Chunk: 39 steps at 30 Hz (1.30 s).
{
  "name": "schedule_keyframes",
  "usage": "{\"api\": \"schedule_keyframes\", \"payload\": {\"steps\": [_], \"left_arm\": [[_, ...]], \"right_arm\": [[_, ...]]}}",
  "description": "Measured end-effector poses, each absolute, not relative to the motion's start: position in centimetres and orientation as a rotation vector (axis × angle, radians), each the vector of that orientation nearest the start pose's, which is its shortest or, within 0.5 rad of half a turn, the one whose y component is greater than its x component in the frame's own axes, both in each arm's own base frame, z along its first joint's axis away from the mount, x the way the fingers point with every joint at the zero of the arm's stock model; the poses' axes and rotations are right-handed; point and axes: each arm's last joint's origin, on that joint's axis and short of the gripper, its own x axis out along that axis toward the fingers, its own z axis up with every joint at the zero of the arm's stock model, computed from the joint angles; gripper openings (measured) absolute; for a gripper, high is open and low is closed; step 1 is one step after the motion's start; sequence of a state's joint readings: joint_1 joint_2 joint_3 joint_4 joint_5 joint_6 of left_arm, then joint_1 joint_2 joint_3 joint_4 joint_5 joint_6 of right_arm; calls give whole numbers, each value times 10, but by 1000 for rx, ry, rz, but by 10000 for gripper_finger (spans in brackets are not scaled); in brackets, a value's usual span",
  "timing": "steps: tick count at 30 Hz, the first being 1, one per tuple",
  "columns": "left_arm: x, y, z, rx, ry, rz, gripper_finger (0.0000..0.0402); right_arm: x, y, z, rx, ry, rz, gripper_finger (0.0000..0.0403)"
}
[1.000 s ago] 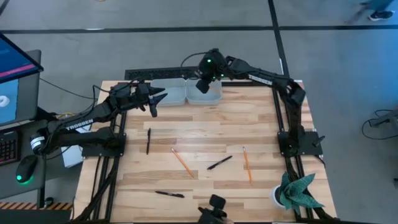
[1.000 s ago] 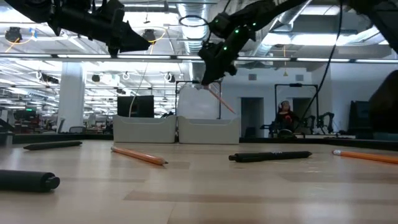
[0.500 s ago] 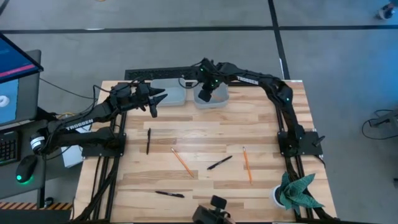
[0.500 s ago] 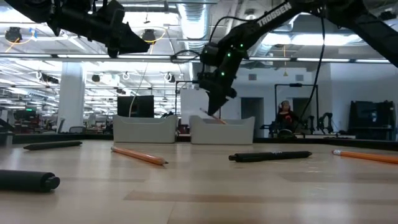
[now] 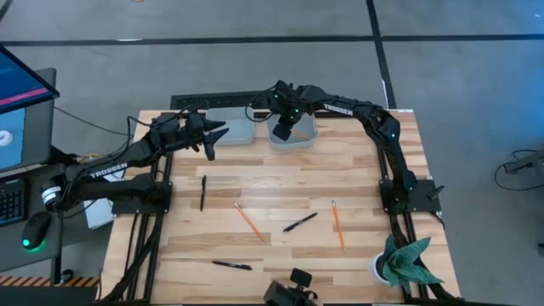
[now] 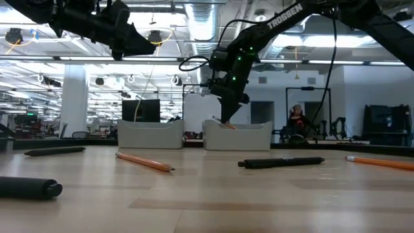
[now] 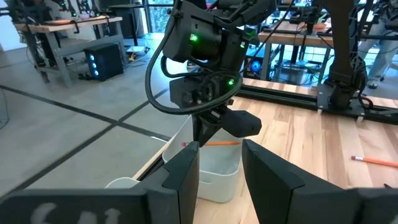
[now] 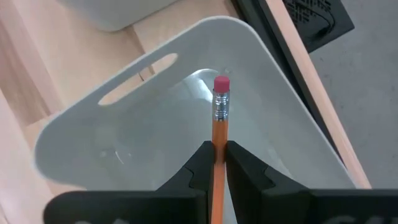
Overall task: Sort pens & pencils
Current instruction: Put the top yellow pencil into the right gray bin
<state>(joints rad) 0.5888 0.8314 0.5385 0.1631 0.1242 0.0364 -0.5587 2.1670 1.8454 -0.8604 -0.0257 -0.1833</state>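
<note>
My right gripper (image 5: 286,129) is shut on an orange pencil (image 8: 219,134) over the right white bin (image 5: 304,136) at the table's far edge; it also shows in the low view (image 6: 228,115). My left gripper (image 5: 210,136) is open and empty, in the air near the left white bin (image 5: 231,129); its fingers stand apart in the left wrist view (image 7: 221,180). Two more orange pencils (image 5: 248,221) (image 5: 337,224) and three black pens (image 5: 202,192) (image 5: 300,222) (image 5: 231,265) lie flat on the table. My right gripper pinches the pencil's shaft (image 8: 219,148) between its two fingers, a short way behind the pink eraser end (image 8: 221,84). The fingers come from above, slanting down into the bin. The eraser end sticks out past the fingertips inside the bin; I cannot tell whether it touches the bin.
The two bins stand side by side at the far edge (image 6: 150,134) (image 6: 238,136). A green plant in a white pot (image 5: 399,262) stands at the near right corner. A camera mount (image 5: 293,285) sits at the near edge. Bare wood lies between the pens and the bins.
My right gripper has gone down with the pencil, from above the right bin to inside its rim. The right bin has slid a little toward the table's right edge, away from the left bin.
</note>
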Motion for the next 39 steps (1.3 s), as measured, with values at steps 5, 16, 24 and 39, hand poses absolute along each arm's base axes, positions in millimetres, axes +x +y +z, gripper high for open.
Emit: {"api": "schedule_keyframes", "payload": {"steps": [5,16,24,39], "left_arm": [[160,102,273,-10,131,461,114],[160,102,273,-10,131,461,114],[160,102,273,-7,132,461,114],[160,102,273,-6,132,461,114]], "right_arm": [[384,-247,212,230,1172,-425,59],[369,-271,213,302,1142,-516,59],[371,-264,212,282,1166,-454,59],[385,-244,212,216,1177,-378,59]]}}
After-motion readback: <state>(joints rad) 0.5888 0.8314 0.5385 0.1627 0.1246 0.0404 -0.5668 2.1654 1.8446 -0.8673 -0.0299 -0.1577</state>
